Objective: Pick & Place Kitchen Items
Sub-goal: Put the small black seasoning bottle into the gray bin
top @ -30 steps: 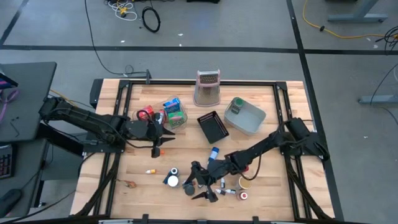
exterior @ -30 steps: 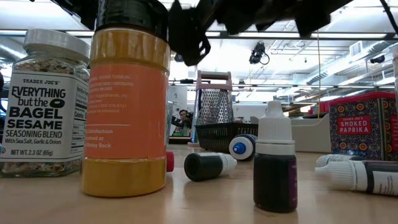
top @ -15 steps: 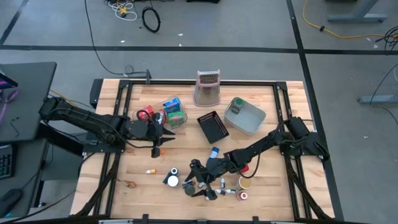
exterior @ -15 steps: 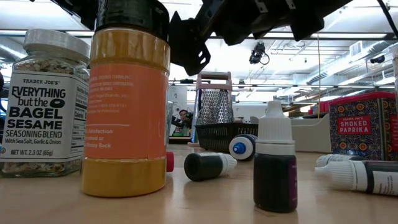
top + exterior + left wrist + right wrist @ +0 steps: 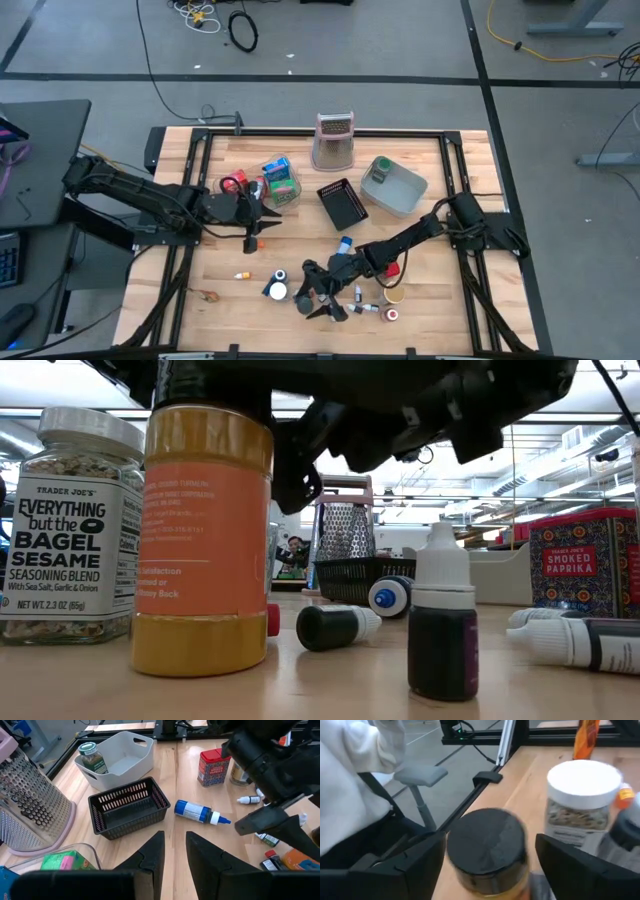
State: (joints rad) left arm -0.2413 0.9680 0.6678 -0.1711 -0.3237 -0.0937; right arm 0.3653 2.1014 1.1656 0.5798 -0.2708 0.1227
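Standing upright near the front edge of the table (image 5: 225, 300), the orange spice jar (image 5: 203, 540) has its long axis vertical and its black cap pointing straight up; I see that cap from above in the right wrist view. My right hand (image 5: 487, 865) is around the jar's top, one finger (image 5: 405, 865) on each side of the cap with a gap showing on both sides, so it is open and not yet gripping. Just beside the jar stands the bagel seasoning jar (image 5: 68, 525), also upright, white lid up.

Further along the front of the table, a small dark dropper bottle (image 5: 443, 625) stands upright with its white tip up, while another dropper (image 5: 335, 627) lies on its side. The blue-white bottle (image 5: 201, 813) lies flat too, its long axis along the table and its blue nozzle pointing away from the black mesh basket (image 5: 131, 805). A red paprika tin (image 5: 582, 565) stands upright near the droppers.

Behind the basket sits the grey bin (image 5: 120, 757) with a green-lidded jar (image 5: 92, 759) upright inside it, and the metal grater (image 5: 334, 141) stands toward the back of the table.

My left hand (image 5: 175, 852) hovers at the table's left side near the green packet (image 5: 281, 180); its fingers stand only slightly apart with nothing between them.
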